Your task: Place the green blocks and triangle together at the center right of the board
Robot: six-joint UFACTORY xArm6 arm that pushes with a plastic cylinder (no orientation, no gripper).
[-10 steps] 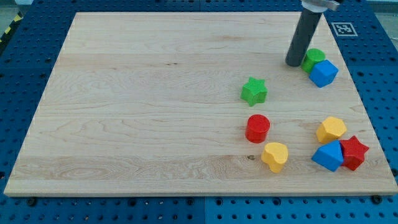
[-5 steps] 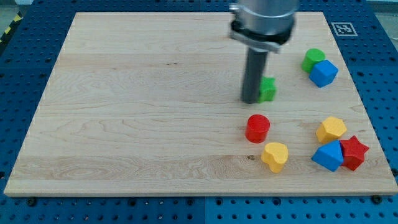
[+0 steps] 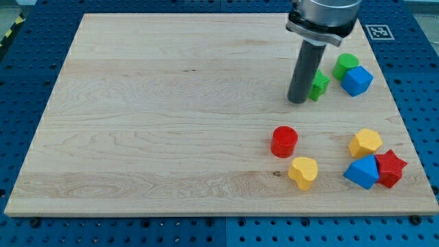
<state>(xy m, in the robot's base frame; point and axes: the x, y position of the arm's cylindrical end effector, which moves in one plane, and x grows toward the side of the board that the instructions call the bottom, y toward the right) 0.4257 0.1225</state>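
Observation:
My tip (image 3: 298, 101) rests on the board right against the left side of the green star block (image 3: 318, 85), which the rod partly hides. A green round block (image 3: 345, 64) sits a little further right, touching a blue block (image 3: 357, 81). A blue triangle-like block (image 3: 362, 172) lies near the lower right, touching a red star block (image 3: 390, 168).
A red cylinder (image 3: 284, 141) and a yellow heart block (image 3: 303, 172) lie below the tip. A yellow block (image 3: 365, 143) sits above the blue triangle. The wooden board (image 3: 151, 123) ends close to the right of the blocks.
My tip swung from beside the green round block to the left of the green star, then pushed the star up and right, towards the green round block.

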